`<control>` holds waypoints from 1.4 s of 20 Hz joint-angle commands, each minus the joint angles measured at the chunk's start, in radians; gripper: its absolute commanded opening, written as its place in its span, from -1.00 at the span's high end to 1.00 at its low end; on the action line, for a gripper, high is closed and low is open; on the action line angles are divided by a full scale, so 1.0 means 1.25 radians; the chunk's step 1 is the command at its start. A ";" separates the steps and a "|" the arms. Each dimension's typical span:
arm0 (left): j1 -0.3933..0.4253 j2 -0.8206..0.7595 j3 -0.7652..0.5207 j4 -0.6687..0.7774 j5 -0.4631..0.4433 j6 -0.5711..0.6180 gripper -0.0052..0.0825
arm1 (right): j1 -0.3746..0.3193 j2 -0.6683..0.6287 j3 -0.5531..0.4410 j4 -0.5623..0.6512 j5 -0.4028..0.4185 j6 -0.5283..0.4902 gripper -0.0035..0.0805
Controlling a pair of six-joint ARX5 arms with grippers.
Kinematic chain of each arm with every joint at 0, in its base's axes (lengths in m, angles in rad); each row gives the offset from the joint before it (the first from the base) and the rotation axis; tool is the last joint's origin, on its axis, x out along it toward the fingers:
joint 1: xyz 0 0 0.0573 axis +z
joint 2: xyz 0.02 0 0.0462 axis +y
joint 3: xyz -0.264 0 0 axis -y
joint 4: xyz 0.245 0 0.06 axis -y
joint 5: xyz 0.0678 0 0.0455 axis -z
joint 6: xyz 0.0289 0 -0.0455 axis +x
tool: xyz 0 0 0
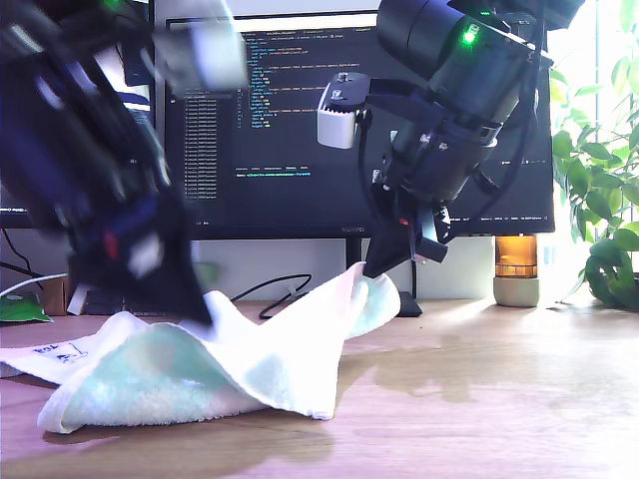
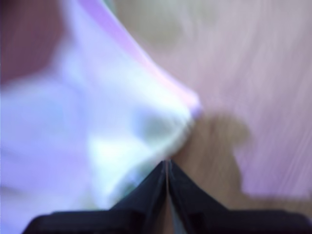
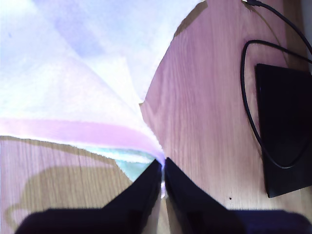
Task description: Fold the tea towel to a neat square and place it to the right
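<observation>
Jaws of my first gripper (image 2: 166, 163) and my second gripper (image 3: 163, 168) both clamped on tea towel (image 1: 250, 359) corners, lifted off table (image 1: 479, 399).

Daylight glare from exterior view's right; first wrist view blurred, perhaps motion

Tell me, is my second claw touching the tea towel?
Touching: the second wrist view shows my second claw shut on the tea towel's pink-striped corner.

Towel (image 1: 200, 369): on desk (image 1: 479, 399), toward the exterior view's left, before monitor (image 1: 300, 130). Cable (image 1: 275, 289): behind towel. Plant (image 1: 599, 200): at the exterior view's right.
</observation>
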 commanded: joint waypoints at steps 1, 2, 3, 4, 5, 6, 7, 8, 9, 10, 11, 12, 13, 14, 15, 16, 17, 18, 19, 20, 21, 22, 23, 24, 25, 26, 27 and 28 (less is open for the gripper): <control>-0.049 -0.051 -0.046 0.039 -0.041 -0.003 0.94 | 0.003 0.005 0.005 0.004 -0.008 0.004 0.95; -0.076 -0.066 -0.059 0.038 -0.061 -0.003 0.94 | 0.003 0.005 0.005 0.003 -0.010 0.004 0.95; -0.103 -0.070 -0.068 0.034 -0.086 -0.003 0.94 | 0.003 0.005 0.005 0.003 -0.012 0.004 0.95; -0.123 -0.070 -0.074 0.033 -0.107 -0.002 0.94 | 0.003 0.005 0.005 0.003 -0.013 0.004 0.95; -0.135 -0.065 -0.078 0.036 -0.111 -0.002 0.94 | 0.003 0.005 0.005 0.003 -0.013 0.004 0.95; -0.143 -0.054 -0.078 0.035 -0.111 -0.002 0.94 | 0.003 0.005 0.005 0.003 -0.013 0.004 0.95; -0.144 -0.040 -0.078 0.037 -0.110 -0.002 0.94 | 0.003 0.005 0.005 0.004 -0.013 0.004 0.95; -0.144 -0.025 -0.078 0.041 -0.110 -0.001 0.94 | 0.003 0.005 0.005 0.003 -0.013 0.004 0.95; -0.139 -0.004 -0.078 0.050 -0.111 0.012 0.94 | 0.003 0.005 0.005 0.003 -0.013 0.004 0.95; -0.132 0.023 -0.078 0.067 -0.110 0.027 0.94 | 0.003 0.005 0.005 0.004 -0.013 0.004 0.95; -0.125 0.056 -0.078 0.094 -0.104 0.050 0.88 | 0.003 0.005 0.005 0.003 -0.013 0.004 0.95; -0.119 0.089 -0.078 0.121 -0.096 0.070 0.71 | 0.003 0.005 0.005 0.003 -0.013 0.004 0.95; -0.114 0.122 -0.078 0.143 -0.095 0.090 0.50 | 0.003 0.005 0.005 0.003 -0.013 0.004 0.95; -0.109 0.149 -0.078 0.162 -0.095 0.107 0.35 | 0.003 0.005 0.005 0.003 -0.013 0.004 0.95; -0.103 0.173 -0.078 0.177 -0.096 0.128 0.26 | 0.003 0.005 0.005 0.004 -0.013 0.004 0.95; -0.096 0.194 -0.078 0.186 -0.096 0.154 0.24 | 0.003 0.005 0.005 0.004 -0.013 0.004 0.95; -0.086 0.213 -0.078 0.195 -0.096 0.175 0.22 | 0.002 0.005 0.005 0.004 -0.013 0.004 0.95; -0.076 0.229 -0.078 0.206 -0.096 0.196 0.22 | 0.002 0.005 0.005 0.007 -0.013 0.004 0.95; -0.064 0.240 -0.078 0.217 -0.096 0.215 0.22 | 0.002 0.005 0.005 0.010 -0.013 0.004 0.95; -0.052 0.247 -0.078 0.229 -0.096 0.227 0.22 | 0.002 0.005 0.005 0.012 -0.013 0.004 0.95; -0.042 0.251 -0.078 0.237 -0.096 0.239 0.22 | 0.002 0.005 0.005 0.012 -0.013 0.004 0.95; -0.034 0.251 -0.078 0.244 -0.096 0.255 0.22 | 0.002 0.005 0.005 0.012 -0.013 0.004 0.95; -0.025 0.251 -0.078 0.252 -0.096 0.280 0.22 | 0.002 0.005 0.005 0.013 -0.013 0.004 0.95; -0.014 0.251 -0.078 0.263 -0.095 0.301 0.22 | 0.001 0.005 0.005 0.014 -0.013 0.004 0.95; 0.000 0.251 -0.078 0.269 -0.086 0.316 0.22 | 0.000 0.005 0.005 0.015 -0.013 0.005 0.95; 0.014 0.251 -0.078 0.269 -0.069 0.326 0.22 | -0.002 0.005 0.005 0.016 -0.015 0.005 0.95; 0.029 0.251 -0.078 0.268 -0.055 0.336 0.22 | -0.003 0.005 0.005 0.016 -0.016 0.005 0.95; 0.045 0.251 -0.078 0.268 -0.046 0.340 0.22 | -0.004 0.005 0.005 0.016 -0.016 0.007 0.95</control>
